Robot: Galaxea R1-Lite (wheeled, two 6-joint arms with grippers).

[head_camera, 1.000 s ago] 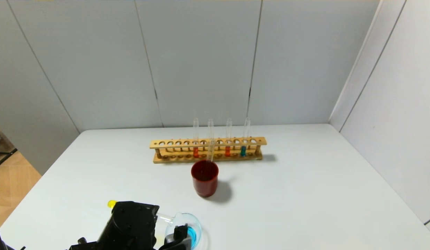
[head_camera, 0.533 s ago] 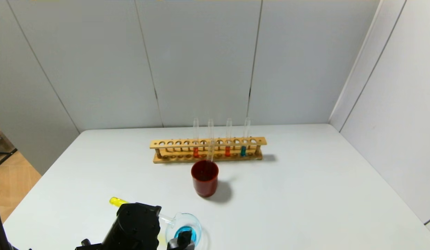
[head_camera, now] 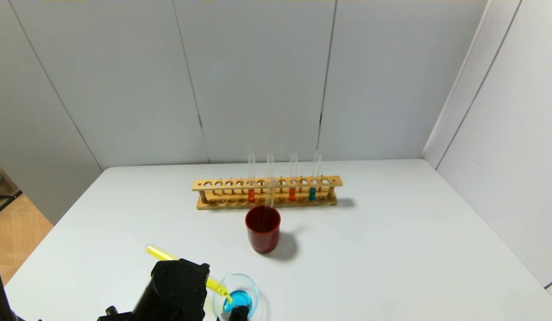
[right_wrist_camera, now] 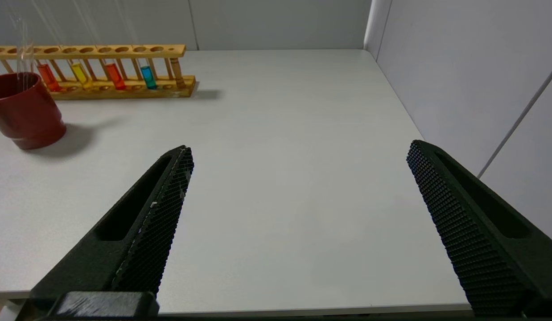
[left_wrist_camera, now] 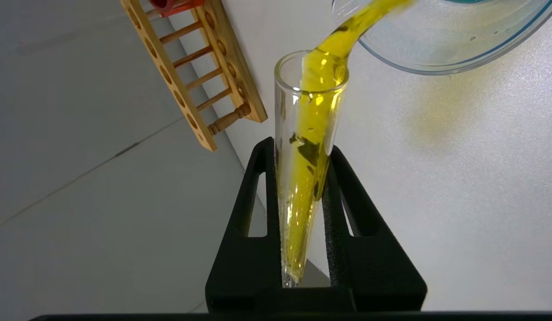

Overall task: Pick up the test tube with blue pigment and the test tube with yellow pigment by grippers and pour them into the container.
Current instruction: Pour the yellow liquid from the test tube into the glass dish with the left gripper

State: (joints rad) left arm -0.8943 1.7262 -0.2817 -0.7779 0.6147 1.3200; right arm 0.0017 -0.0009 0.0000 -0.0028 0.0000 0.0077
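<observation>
- While the left gripper (left_wrist_camera: 302,214), lower left of the head view, clamps the yellow tube (left_wrist_camera: 309,147) tilted over the beaker (head_camera: 247,287), yellow may dribble past the lip.
- Right gripper (right_wrist_camera: 298,200) idles, jaws apart.

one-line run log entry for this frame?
phase: pouring | left gripper: shut on yellow tube, tipped into beaker | beaker: blue liquid | right gripper: open, idle

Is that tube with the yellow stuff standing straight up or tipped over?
Tipped. The left gripper holds the yellow test tube slanted, mouth down over the glass beaker, and yellow liquid is running out.
</observation>
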